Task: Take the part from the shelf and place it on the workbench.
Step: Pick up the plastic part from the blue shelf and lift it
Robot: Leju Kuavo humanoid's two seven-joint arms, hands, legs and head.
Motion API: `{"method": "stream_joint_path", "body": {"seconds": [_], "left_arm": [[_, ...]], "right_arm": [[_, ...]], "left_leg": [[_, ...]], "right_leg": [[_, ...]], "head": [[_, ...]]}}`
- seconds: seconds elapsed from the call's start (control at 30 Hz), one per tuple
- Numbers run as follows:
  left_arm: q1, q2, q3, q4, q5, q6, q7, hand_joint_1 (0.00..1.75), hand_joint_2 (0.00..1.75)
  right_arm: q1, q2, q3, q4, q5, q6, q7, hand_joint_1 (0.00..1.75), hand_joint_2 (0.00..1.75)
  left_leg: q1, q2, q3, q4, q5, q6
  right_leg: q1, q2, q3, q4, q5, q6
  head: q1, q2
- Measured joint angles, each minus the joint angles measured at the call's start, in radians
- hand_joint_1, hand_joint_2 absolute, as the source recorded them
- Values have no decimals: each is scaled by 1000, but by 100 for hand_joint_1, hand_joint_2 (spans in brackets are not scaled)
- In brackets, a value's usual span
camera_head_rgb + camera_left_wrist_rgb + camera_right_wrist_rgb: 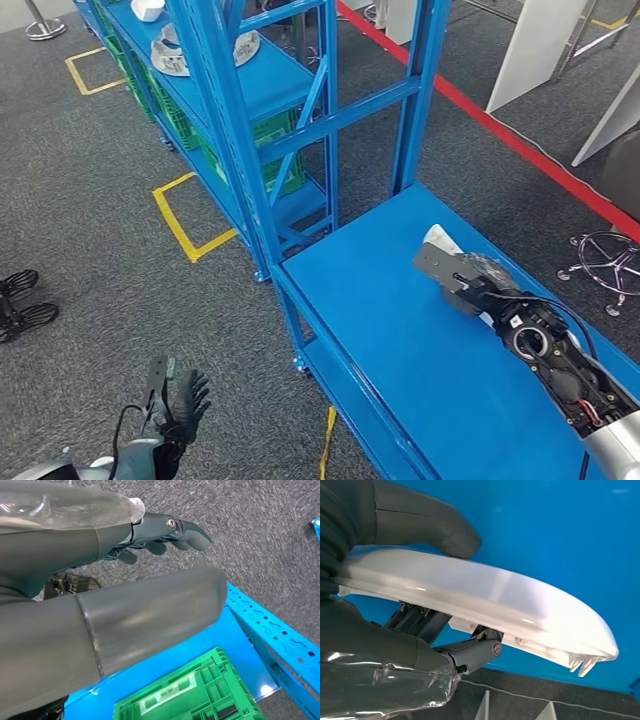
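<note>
My right hand (474,283) reaches over the blue workbench (392,310) and grips a white curved plastic part (441,241), whose tip sticks out beyond the fingers. In the right wrist view the part (501,600) is a long white shell pinched between the thumb (433,522) above and the darker fingers (471,652) below, just over the blue surface. My left hand (181,405) hangs low over the grey carpet with its fingers spread and nothing in it. The blue shelf (256,70) stands at the back with more pale parts (170,55) on it.
Green crates (275,150) sit on the shelf's lower level, and another sits low in the workbench in the left wrist view. Yellow floor markings (181,225) lie left of the shelf. A red line (521,140) crosses the floor behind the bench, with a chair base (607,260) at right.
</note>
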Motion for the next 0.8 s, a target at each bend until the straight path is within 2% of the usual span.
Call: {"method": "stream_joint_path", "body": {"seconds": [0.27,0.57,0.8], "left_arm": [[2,-2,0,0,-32,24,-51,0,0],[4,-3,0,0,-41,-1,-58,0,0],[5,-2,0,0,-24,-30,-72,0,0]], "right_arm": [[35,-28,-98,-171,-42,-124,-42,175,175],[75,-48,-218,-399,-39,-177,-98,175,175],[117,-59,-283,-599,-103,-207,-145,175,175]], "left_leg": [[0,0,-2,0,0,0],[0,0,-2,0,0,0],[0,0,-2,0,0,0]], "right_leg": [[0,0,-2,0,0,0],[0,0,-1,0,0,0],[0,0,-2,0,0,0]], "head": [[0,0],[0,0],[0,0]]}}
